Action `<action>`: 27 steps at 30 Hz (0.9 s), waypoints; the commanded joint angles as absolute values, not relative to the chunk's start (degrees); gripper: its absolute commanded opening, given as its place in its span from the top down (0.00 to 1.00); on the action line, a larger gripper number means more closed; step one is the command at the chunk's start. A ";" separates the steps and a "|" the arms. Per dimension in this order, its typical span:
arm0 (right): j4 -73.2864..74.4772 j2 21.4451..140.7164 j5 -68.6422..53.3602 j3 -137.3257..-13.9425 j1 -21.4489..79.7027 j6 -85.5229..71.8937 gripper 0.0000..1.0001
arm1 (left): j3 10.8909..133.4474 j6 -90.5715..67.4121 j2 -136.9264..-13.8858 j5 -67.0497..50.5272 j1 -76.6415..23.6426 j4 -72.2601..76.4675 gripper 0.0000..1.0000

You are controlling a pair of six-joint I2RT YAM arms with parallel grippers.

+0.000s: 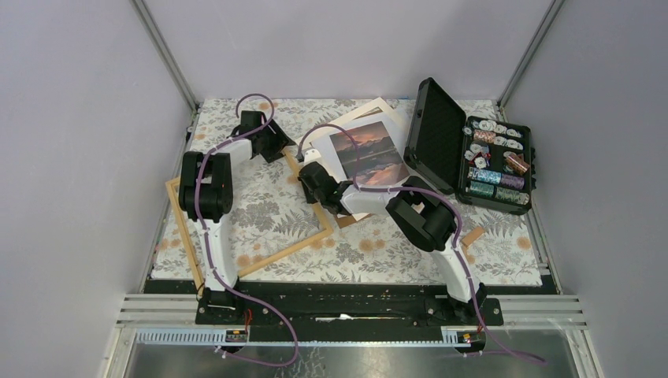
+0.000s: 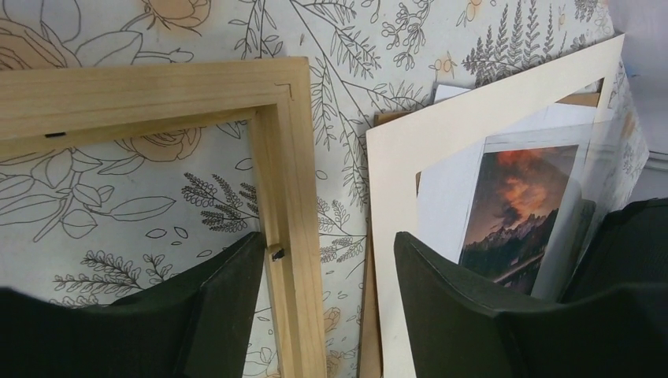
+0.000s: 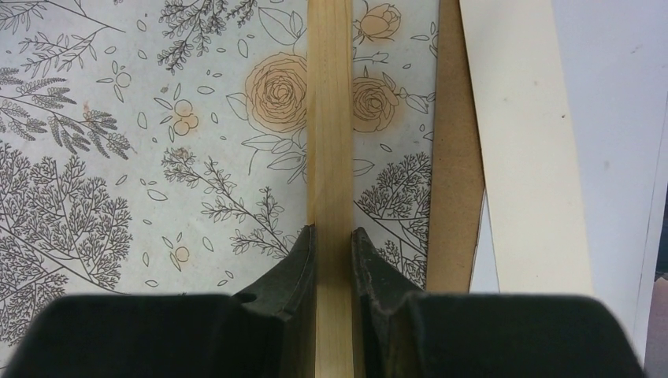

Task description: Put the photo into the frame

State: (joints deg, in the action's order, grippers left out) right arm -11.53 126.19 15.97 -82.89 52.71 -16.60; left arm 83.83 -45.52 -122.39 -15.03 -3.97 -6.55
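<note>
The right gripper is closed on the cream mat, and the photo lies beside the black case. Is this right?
No: the right gripper is closed on the frame, not the cream mat; the right wrist view shows it. The rest is right.

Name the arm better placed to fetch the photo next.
Probably left. The left end effector is open, with the photo just beside it; the right end effector is shut on the frame, so it is occupied.
</note>
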 commanded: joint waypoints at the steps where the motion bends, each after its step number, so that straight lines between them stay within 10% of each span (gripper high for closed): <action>1: -12.78 125.98 14.46 -86.00 52.28 -17.40 1.00 | 82.57 -47.20 -122.95 -17.60 -3.87 -3.47 0.36; 27: -11.17 127.80 12.77 -88.01 52.29 -17.66 1.00 | 84.65 -43.31 -119.97 -14.77 -4.46 -7.60 0.54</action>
State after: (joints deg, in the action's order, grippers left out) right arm -9.21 127.20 15.31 -85.12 52.34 -16.99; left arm 82.11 -44.99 -121.84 -14.94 -3.88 -6.79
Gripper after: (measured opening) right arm 0.197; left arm 0.473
